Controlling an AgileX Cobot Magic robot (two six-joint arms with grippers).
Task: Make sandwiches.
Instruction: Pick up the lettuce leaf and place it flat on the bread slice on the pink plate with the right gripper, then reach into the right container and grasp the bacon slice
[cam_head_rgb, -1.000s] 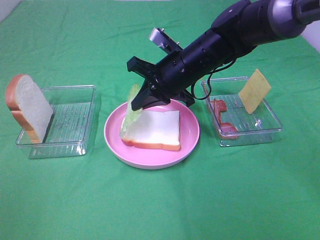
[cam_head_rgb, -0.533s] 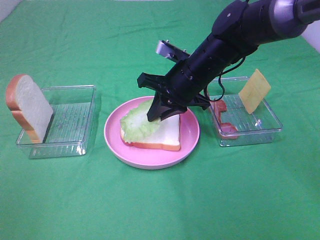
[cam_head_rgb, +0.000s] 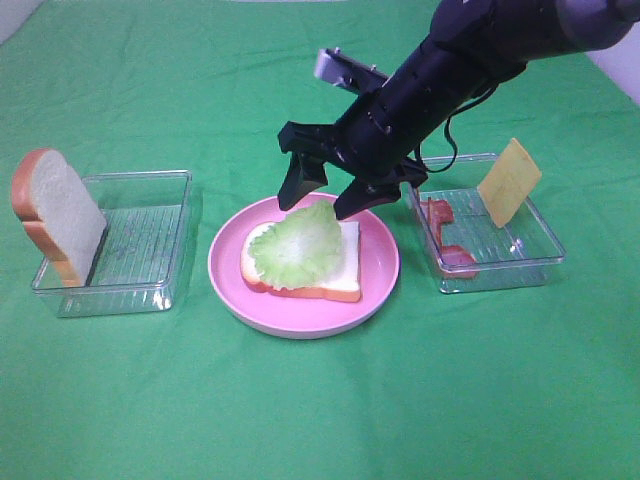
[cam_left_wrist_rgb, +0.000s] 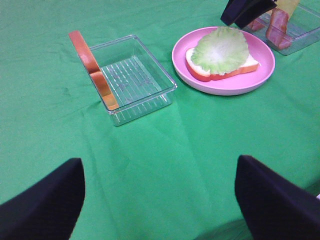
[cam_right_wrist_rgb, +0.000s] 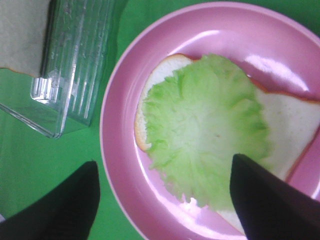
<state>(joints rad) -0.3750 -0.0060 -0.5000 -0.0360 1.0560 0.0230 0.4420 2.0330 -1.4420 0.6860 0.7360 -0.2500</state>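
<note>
right tool (cam_head_rgb: 318, 205) hangs empty, jaws spread, just above the sandwich (cam_head_rgb: 330, 272), only a lettuce leaf (cam_head_rgb: 297, 243) on one bread slice, on the pink plate (cam_head_rgb: 300, 318). bacon strips (cam_head_rgb: 440, 225) and cheese square (cam_head_rgb: 508, 180) wait in the clear tray (cam_head_rgb: 545, 255) beside the plate on that arm's side, so it looks the nearer one. left tool (cam_left_wrist_rgb: 160, 200), wide open too, sits well back.

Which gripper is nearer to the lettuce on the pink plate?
Right. The right gripper hangs open just above the lettuce. The left gripper is far off over the green cloth, also open.
</note>
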